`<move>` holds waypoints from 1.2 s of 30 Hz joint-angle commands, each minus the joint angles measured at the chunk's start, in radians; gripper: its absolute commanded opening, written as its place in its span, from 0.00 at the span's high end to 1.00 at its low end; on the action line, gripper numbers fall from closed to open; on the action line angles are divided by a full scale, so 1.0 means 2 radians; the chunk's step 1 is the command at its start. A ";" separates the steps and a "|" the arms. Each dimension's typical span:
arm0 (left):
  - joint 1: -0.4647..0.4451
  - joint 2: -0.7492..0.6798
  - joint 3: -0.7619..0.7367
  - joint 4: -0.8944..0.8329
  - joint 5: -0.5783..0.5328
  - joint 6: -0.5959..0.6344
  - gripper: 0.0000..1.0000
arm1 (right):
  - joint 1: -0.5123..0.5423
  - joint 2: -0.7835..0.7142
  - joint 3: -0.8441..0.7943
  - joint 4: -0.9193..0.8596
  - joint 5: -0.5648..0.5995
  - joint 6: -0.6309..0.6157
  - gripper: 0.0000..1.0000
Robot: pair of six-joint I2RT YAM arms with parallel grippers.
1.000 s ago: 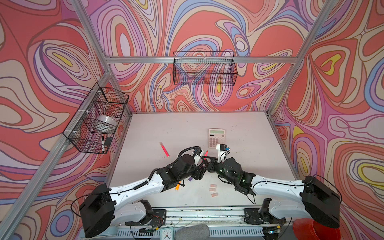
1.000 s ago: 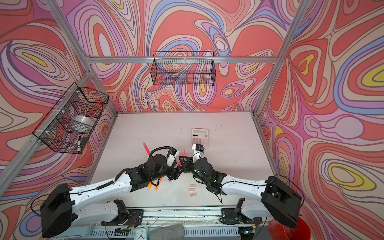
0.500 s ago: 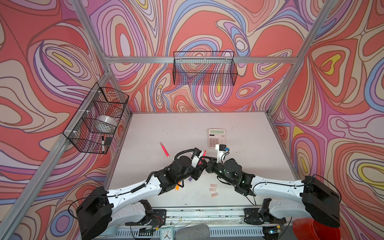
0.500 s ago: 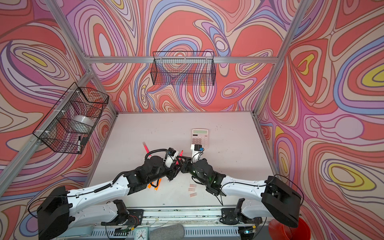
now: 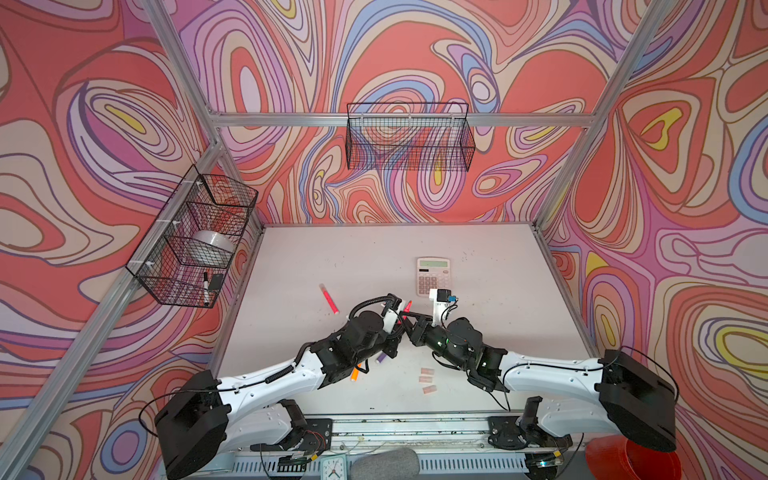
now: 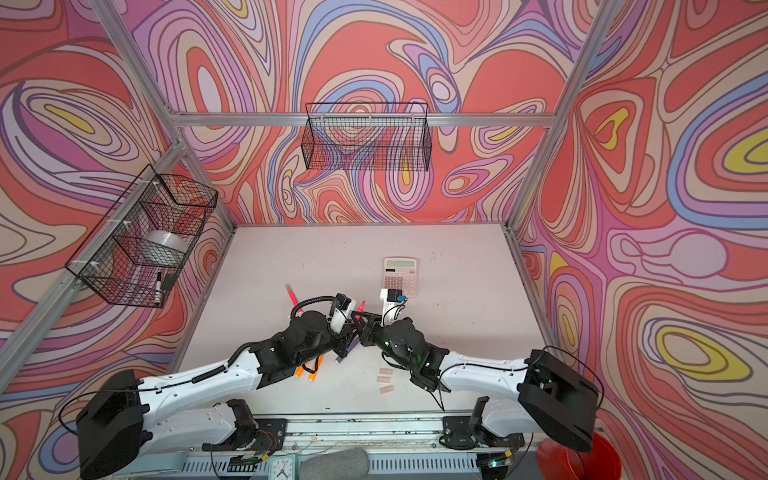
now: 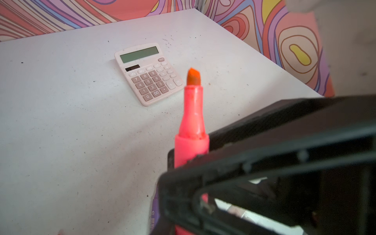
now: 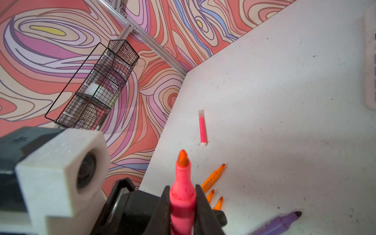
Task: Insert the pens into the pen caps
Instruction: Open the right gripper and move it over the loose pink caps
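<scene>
Meeting above the counter (image 5: 478, 332), your left jaws pinched the uncapped hot pink pen (image 7: 192, 122); your right jaws flanked its barrel, gripping or slack, you couldn't tell.

We look into a booth whose walls (image 5: 415, 50) are covered all round with swirling bands of coral, pink, lilac, blue and yellow, set in a frame of aluminium rails (image 5: 291, 119). We see one black wire basket (image 5: 409, 137) hanging on the back wall and a three-part wire basket (image 5: 195, 241) on the left wall, both above a pale, speckled tabletop (image 5: 374, 257). Light falls evenly, and we find only soft shadows.
</scene>
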 commanded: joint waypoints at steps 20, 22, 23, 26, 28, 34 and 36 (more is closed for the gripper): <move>0.037 -0.014 -0.148 0.294 0.046 0.127 1.00 | -0.026 -0.129 -0.024 -0.320 0.122 0.025 0.39; 0.037 -0.006 -0.177 0.363 0.056 0.138 1.00 | -0.034 -0.107 -0.023 -0.325 0.112 0.028 0.39; 0.037 0.000 -0.195 0.404 0.056 0.142 1.00 | -0.041 -0.092 -0.021 -0.326 0.105 0.031 0.39; 0.037 0.020 -0.222 0.470 0.066 0.151 1.00 | -0.064 -0.049 -0.013 -0.319 0.070 0.029 0.43; 0.037 0.023 -0.219 0.458 0.072 0.149 1.00 | -0.073 -0.024 -0.006 -0.318 0.060 0.030 0.44; 0.037 0.025 -0.216 0.445 0.065 0.146 1.00 | -0.077 0.030 0.008 -0.311 0.059 0.032 0.46; 0.037 0.024 -0.212 0.434 0.065 0.149 1.00 | -0.078 0.051 0.016 -0.310 0.059 0.031 0.46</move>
